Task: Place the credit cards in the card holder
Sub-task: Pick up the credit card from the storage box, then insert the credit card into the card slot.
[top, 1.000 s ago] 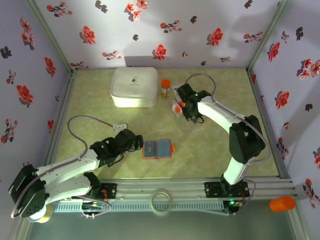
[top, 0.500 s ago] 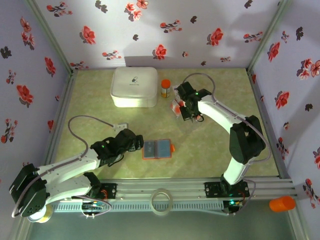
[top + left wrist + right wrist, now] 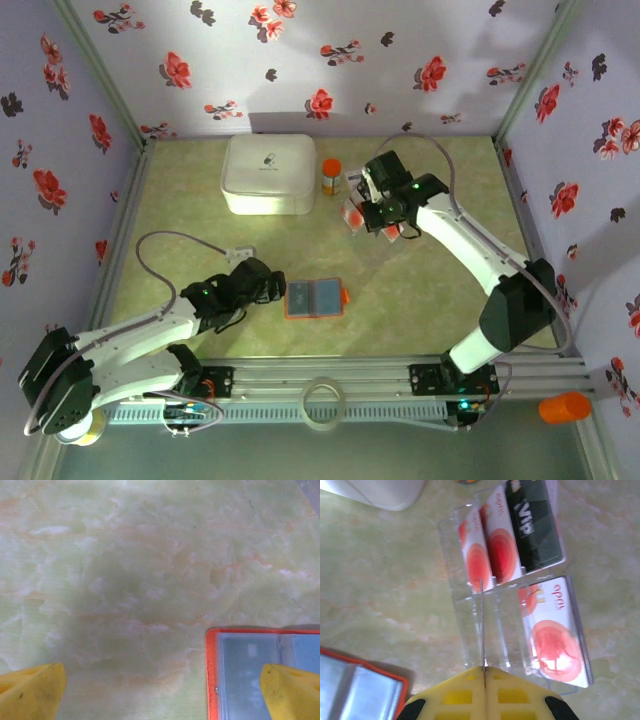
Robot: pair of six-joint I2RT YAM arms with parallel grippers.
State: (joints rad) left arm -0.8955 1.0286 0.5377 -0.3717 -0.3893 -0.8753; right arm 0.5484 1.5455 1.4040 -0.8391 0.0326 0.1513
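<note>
Right fingers (image 3: 455, 696) have just pressed together on one thin credit card (image 3: 483, 630), edge-on above the clear plastic rack (image 3: 464, 647), ready for transfer to the open orange-red card holder (image 3: 314, 298) beside the spread left fingers (image 3: 32, 690).

The credit cards (image 3: 502, 555) look shiny and smooth, in a see-through plastic rack (image 3: 465, 630). The card holder (image 3: 245, 670) has cloudy plastic pockets.

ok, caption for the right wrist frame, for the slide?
Right fingers pinch one card edge-on over the clear rack; open card holder lower left.
</note>
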